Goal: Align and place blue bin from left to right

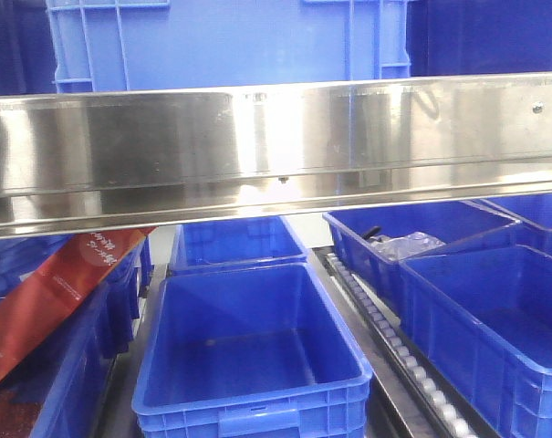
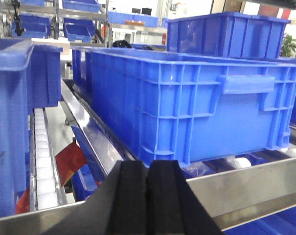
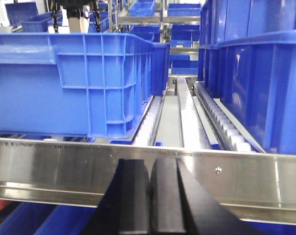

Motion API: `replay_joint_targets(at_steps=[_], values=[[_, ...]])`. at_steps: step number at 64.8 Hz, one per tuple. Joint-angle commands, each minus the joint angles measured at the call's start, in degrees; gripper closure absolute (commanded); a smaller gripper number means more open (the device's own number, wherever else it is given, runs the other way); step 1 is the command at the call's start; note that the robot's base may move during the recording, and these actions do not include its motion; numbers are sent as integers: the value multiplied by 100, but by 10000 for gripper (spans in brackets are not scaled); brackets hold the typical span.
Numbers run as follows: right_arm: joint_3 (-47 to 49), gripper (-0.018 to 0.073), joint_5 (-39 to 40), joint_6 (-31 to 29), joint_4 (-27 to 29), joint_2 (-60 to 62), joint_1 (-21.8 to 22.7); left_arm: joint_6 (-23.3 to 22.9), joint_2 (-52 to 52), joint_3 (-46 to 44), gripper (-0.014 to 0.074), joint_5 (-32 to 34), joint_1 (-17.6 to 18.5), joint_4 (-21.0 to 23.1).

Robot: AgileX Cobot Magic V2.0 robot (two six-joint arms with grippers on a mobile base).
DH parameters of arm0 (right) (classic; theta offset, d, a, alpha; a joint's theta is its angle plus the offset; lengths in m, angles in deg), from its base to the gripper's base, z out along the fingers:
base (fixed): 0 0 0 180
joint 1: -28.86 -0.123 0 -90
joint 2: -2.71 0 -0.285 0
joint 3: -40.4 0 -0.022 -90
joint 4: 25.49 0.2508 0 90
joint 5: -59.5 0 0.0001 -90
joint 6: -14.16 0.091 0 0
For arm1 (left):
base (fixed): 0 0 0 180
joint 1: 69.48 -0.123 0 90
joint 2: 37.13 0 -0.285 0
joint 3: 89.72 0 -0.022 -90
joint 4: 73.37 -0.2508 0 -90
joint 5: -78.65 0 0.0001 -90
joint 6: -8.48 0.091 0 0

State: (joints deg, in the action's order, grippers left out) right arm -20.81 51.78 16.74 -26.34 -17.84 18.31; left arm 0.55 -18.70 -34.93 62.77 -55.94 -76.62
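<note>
Blue bin (image 2: pixel 187 98) on rack rollers; left gripper (image 2: pixel 147 196), right gripper (image 3: pixel 150 200) jaws clenched empty

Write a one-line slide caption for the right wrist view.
Shut right gripper before a steel rail, facing the blue bin on the roller lane beyond.

You can see only the bottom of the blue bin (image 1: pixel 230 41); the top edge cuts it off. The shiny metal rail (image 1: pixel 276 151) hides its base. The red bag (image 1: pixel 47 297) runs off the left edge.
</note>
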Motion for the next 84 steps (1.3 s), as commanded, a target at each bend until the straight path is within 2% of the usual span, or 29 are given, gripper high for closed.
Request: replay_joint_targets(at_steps=[1, 39, 44, 52, 58, 66, 80, 84], values=[[-11, 721, 185, -49, -37, 34, 14, 18, -27, 11, 707, 158, 20, -5], [-11, 721, 185, -49, -37, 34, 14, 18, -27, 11, 707, 143, 6, -5], [-11, 721, 185, -49, -37, 34, 14, 18, -89, 25, 707, 30, -165, 7], [-11, 721, 185, -49, -37, 34, 14, 117, -322, 335, 707, 278, -769, 7], [-11, 721, 185, -49, -37, 34, 14, 196, -662, 809, 707, 673, -1240, 20], [-11, 721, 185, -49, -37, 34, 14, 196, -1064, 1508, 707, 922, -1670, 34], [-11, 721, 214, -49, -37, 48, 14, 196, -1064, 2242, 707, 1481, -1789, 219], [-11, 721, 222, -49, -37, 48, 14, 196, -1064, 2242, 707, 1134, -1789, 248]])
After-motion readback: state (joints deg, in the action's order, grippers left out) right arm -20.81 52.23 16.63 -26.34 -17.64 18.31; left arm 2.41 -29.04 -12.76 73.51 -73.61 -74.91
